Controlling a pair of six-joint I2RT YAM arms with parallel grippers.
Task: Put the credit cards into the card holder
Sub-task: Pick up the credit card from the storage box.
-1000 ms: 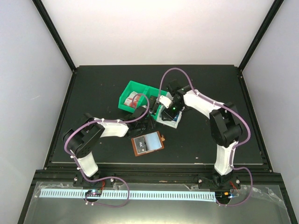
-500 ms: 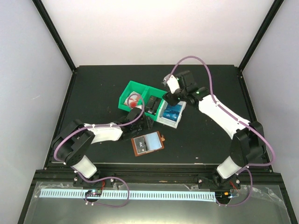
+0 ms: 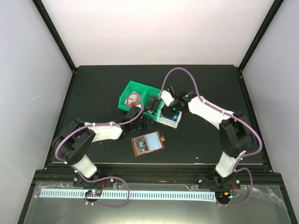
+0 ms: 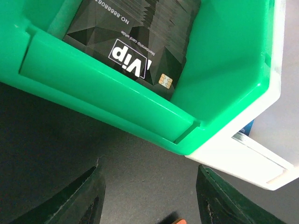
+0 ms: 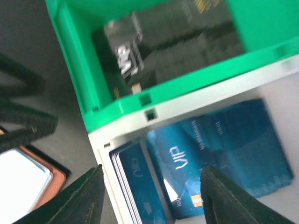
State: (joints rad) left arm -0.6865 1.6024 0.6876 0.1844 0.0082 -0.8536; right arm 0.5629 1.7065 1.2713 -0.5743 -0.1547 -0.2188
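Blue credit cards (image 5: 219,140) sit in the white bin (image 5: 187,103); the right gripper (image 5: 152,170) has swung back over them, jaws apart and empty, likely to pick one. The left gripper (image 4: 148,184), also spread and empty, faces the green bin (image 4: 93,88), with the card holder (image 3: 147,143) open nearby.

Right end effector (image 3: 169,105) back above white bin (image 5: 201,95) and its blue credit cards (image 5: 219,149), after swinging out past far side of bins half a second ago. Right arm (image 3: 210,112) folded in again, elbow pulled back from its wide reach toward right edge of worktop (image 3: 93,93). Left arm (image 3: 105,130) lower and flatter than a second ago, elbow shifted left; left end effector (image 4: 149,200) edged slightly left along near wall of green bin (image 4: 117,112).
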